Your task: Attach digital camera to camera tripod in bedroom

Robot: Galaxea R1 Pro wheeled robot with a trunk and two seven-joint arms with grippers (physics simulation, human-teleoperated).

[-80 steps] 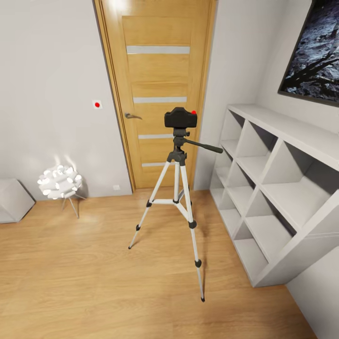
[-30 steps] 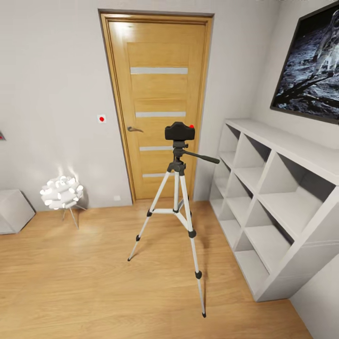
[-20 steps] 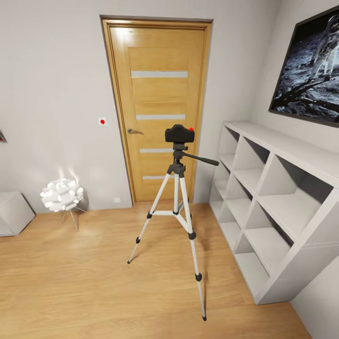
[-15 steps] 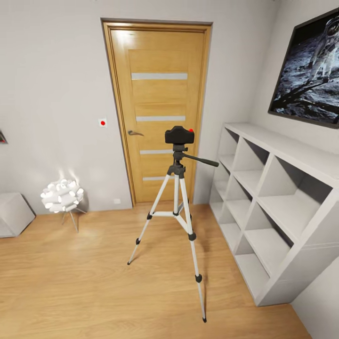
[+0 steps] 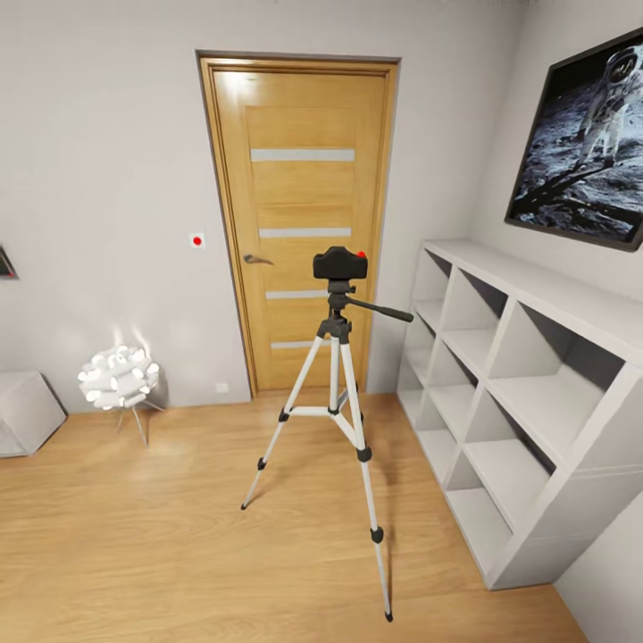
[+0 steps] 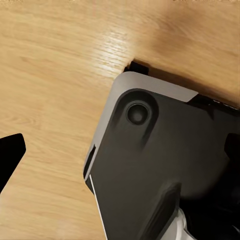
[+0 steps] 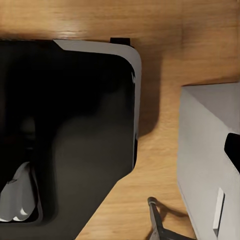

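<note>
The digital camera, black with a red button, sits on the head of the camera tripod. The tripod stands on the wood floor in front of the oak door, with its black pan handle pointing right. In the left wrist view two black fingertips show, one at each side edge, with nothing near them. The right wrist view shows one dark fingertip at the edge. Both wrist views look down on my dark base and the floor.
A white cube shelf runs along the right wall under the astronaut picture. A white ball lamp and a grey box stand at the back wall, left of the door. The shelf's corner is close to my base.
The whole head view has shifted: the door top and more of the picture now show, so the camera moved. The tripod and the digital camera on it stand as before.
</note>
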